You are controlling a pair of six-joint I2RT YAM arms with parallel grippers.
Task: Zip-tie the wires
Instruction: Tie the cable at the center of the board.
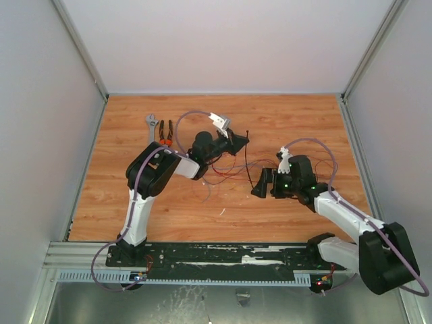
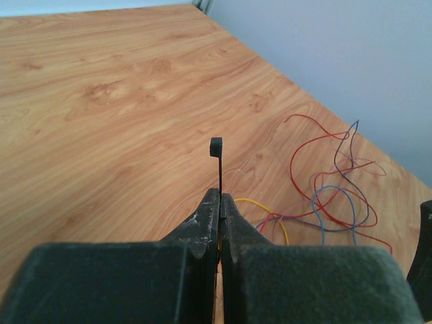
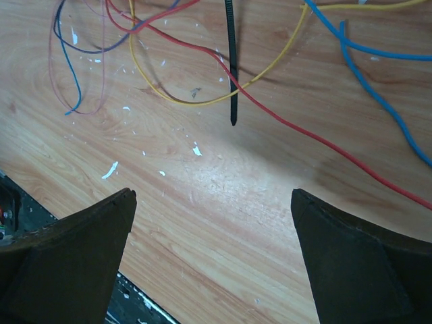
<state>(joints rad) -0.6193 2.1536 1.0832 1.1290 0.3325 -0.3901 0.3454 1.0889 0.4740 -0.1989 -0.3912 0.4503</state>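
Note:
My left gripper (image 2: pixel 221 196) is shut on the zip tie (image 2: pixel 219 169), a thin dark strip that stands up from between the fingertips and ends in a small head. From above, the left gripper (image 1: pixel 237 142) is mid-table and the zip tie (image 1: pixel 247 158) hangs down from it. The tie's pointed tail (image 3: pixel 231 67) hovers over the wires (image 3: pixel 304 128), thin red, yellow and blue strands on the wood. My right gripper (image 3: pixel 212 202) is open, empty and short of that tail. More of the wires (image 2: pixel 324 196) lie to the right of the left fingers.
A grey wrench (image 1: pixel 152 125) and orange-handled pliers (image 1: pixel 165 131) lie at the back left of the wooden table (image 1: pixel 135 202). White chips (image 3: pixel 111 169) dot the wood. Pale walls close in three sides, and a black rail (image 1: pixel 202 253) runs along the near edge.

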